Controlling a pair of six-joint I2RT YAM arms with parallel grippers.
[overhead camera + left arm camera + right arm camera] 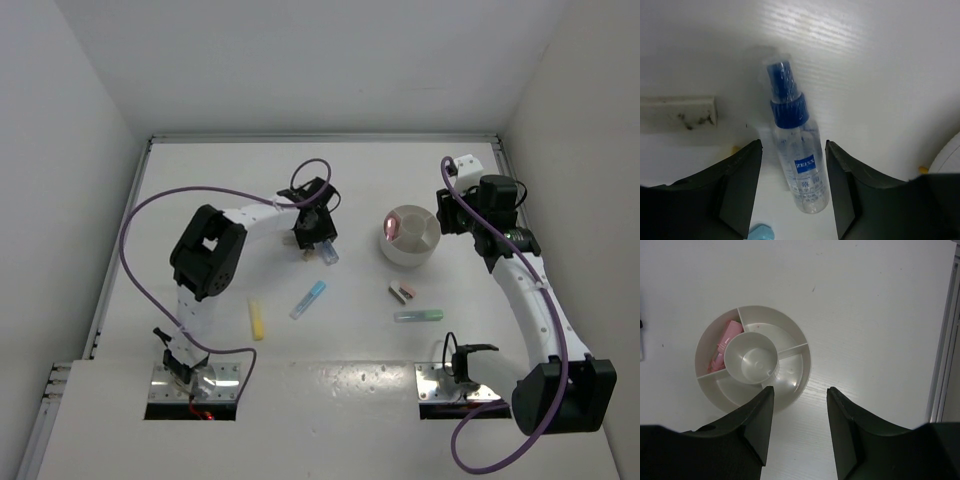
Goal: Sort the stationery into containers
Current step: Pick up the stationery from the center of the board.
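Observation:
A clear blue-capped bottle (797,150) lies on the table between the two fingers of my open left gripper (792,186), which do not touch it. In the top view the bottle (326,252) lies just below that gripper (317,232). The round white divided dish (408,238) holds a pink item (724,342) in one outer compartment. My right gripper (800,407) is open and empty, above the table beside the dish's rim (804,347). It shows in the top view (452,212) too. On the table lie a yellow stick (257,319), a blue stick (308,299), a green stick (418,315) and small brown and pink blocks (401,292).
A dirty white block (677,112) lies left of the bottle. The tip of the blue stick (760,233) shows at the near edge of the left wrist view. White walls enclose the table on three sides. Purple cables loop over both arms.

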